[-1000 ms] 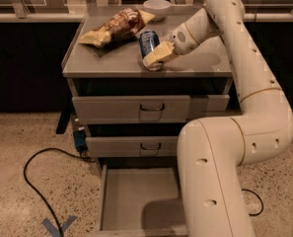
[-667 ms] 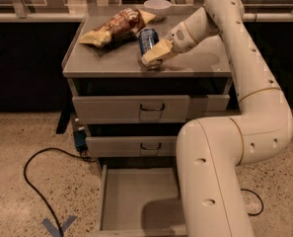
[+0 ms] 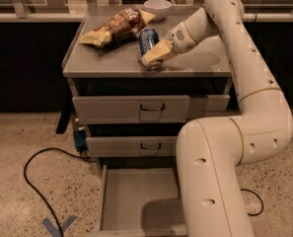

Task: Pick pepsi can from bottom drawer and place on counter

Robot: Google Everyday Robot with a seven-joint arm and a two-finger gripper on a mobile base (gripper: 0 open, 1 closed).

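We count one arm [image 3: 257, 98], pale and thick. It rises at the lower right, bends over the cabinet and reaches down to the counter [image 3: 111, 64]. Its single gripper [image 3: 155, 56] sits low over the front middle of the counter, right against the one pepsi can [image 3: 147, 37]. The gripper's pale tip covers the can's lower right side. We cannot tell whether the gripper is clamped on the can or loose of it. The can is on the counter top, leaning a little, with its dark-blue side and white markings facing us.

We see two other things on the counter. One yellow-and-brown chip bag [image 3: 115, 27] lies flat to the left of the can, its near end just beside the can's top. One white bowl [image 3: 157, 7] stands at the back edge, behind the can and apart from it.

We count three drawers below the top. The upper drawer front [image 3: 111, 108] and the middle drawer front [image 3: 116, 146] are pushed in, each with one dark loop handle. The bottom drawer [image 3: 131, 196] is pulled out towards us. The part of its grey floor that we can see is bare, and the arm hides its right side.

On the speckled floor we see one black cable [image 3: 31, 181] curling at the left. One blue tape mark [image 3: 57, 226] lies near the drawer's front corner.
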